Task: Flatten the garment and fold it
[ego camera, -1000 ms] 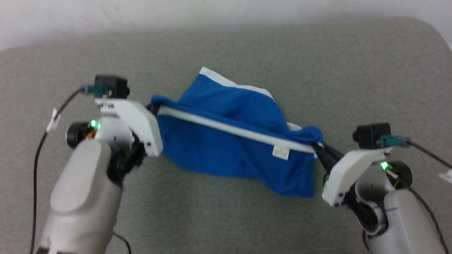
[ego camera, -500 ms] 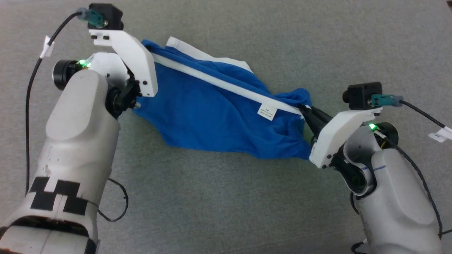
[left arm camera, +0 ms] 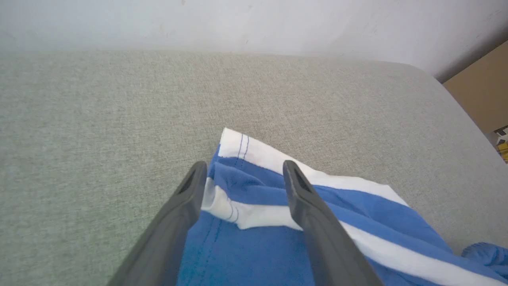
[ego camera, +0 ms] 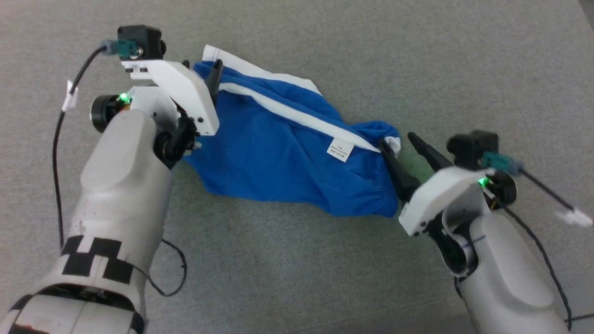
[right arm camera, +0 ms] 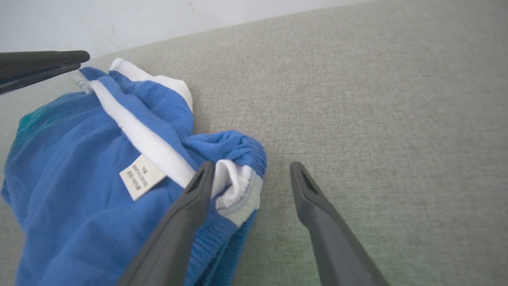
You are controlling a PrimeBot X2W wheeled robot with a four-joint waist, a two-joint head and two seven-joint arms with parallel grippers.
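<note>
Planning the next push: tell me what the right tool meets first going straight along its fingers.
Most likely the garment: its bunched end lies just inside the right tool's open fingers, close against one of them. Past that is the grey padded surface. Depth is unclear.

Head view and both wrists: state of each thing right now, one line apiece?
shorts: crumpled on the grey surface, not flat, not folded, in neither grip.
label: exposed, facing up.
left gripper: open, fingers straddling the shorts' white-trimmed corner.
right gripper: open, one finger against the shorts' bunched end, the other over bare surface.
</note>
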